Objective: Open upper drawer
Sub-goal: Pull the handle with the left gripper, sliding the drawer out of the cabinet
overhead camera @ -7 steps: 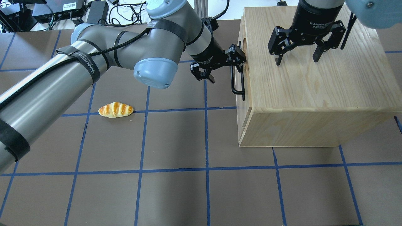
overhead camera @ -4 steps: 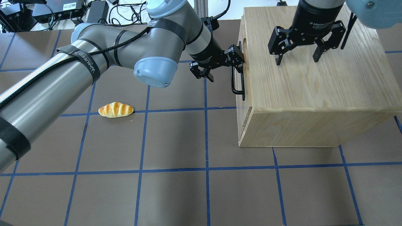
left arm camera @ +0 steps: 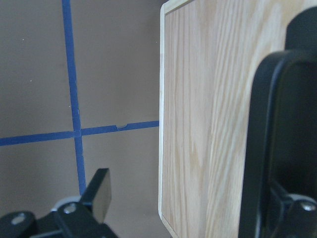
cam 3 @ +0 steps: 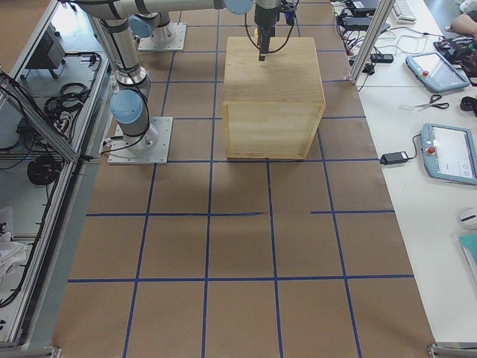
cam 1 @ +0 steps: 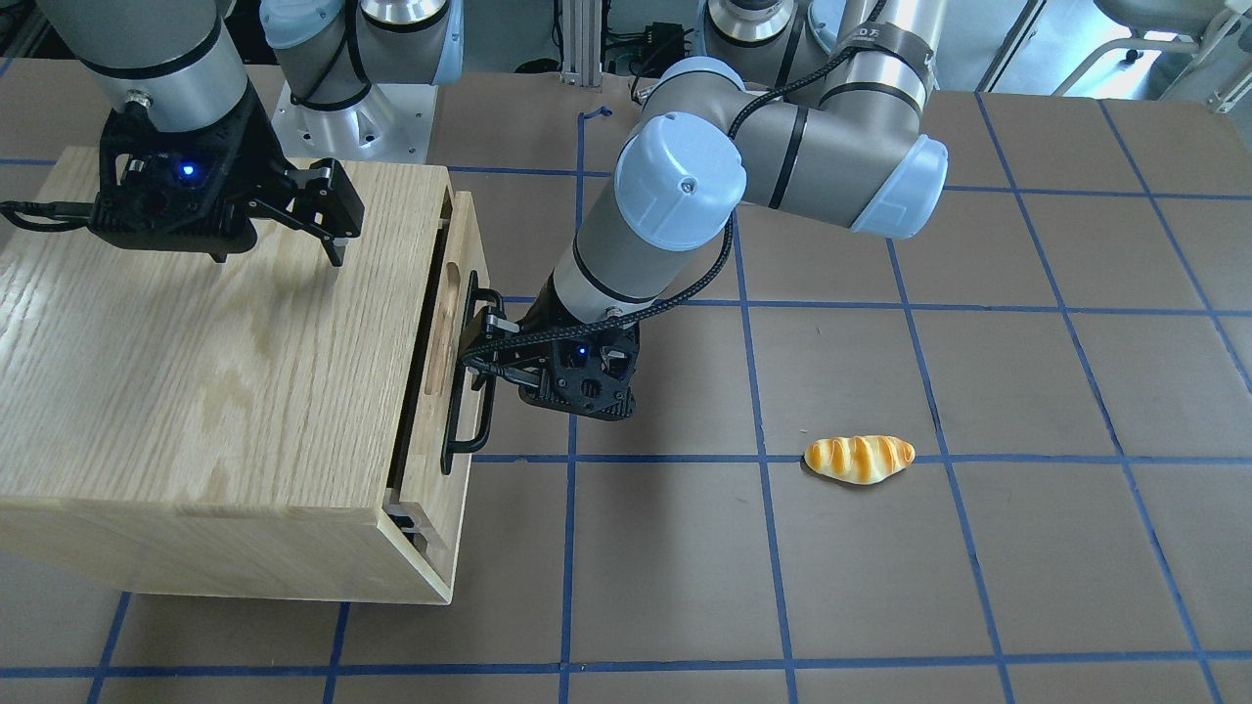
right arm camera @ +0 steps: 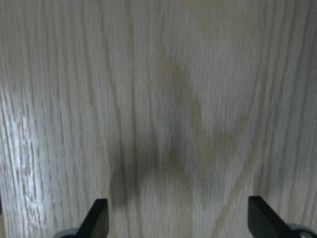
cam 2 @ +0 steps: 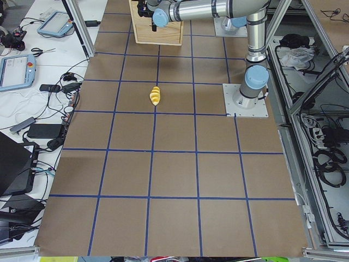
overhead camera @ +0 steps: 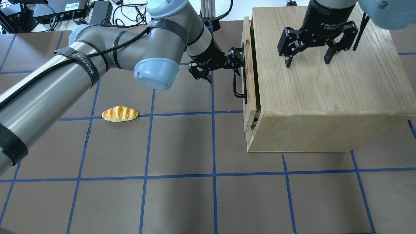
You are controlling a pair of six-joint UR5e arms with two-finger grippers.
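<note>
The upper drawer (overhead camera: 247,58) is a pale-wood front panel with an oblong notch (cam 1: 450,313) and a long black bar handle (overhead camera: 236,87). It stands a little way out of the oak cabinet (overhead camera: 325,91), with a dark gap behind the panel. My left gripper (overhead camera: 224,72) is open at the handle's far end, with one finger hooked behind the bar (cam 1: 468,381) and the other out over the table. In the left wrist view the panel (left arm camera: 208,124) and bar (left arm camera: 270,148) are close up. My right gripper (overhead camera: 307,61) is open, fingers down on or just above the cabinet top (right arm camera: 163,99).
A toy bread roll (overhead camera: 120,113) lies on the brown gridded table left of the cabinet, and shows in the front view (cam 1: 859,459). A lower drawer front (cam 1: 430,548) sits beneath the upper one. Cables and boxes lie beyond the table's far edge.
The upper drawer has slid out of the cabinet toward the left. My left gripper moved left with the handle. The right gripper has not moved.
</note>
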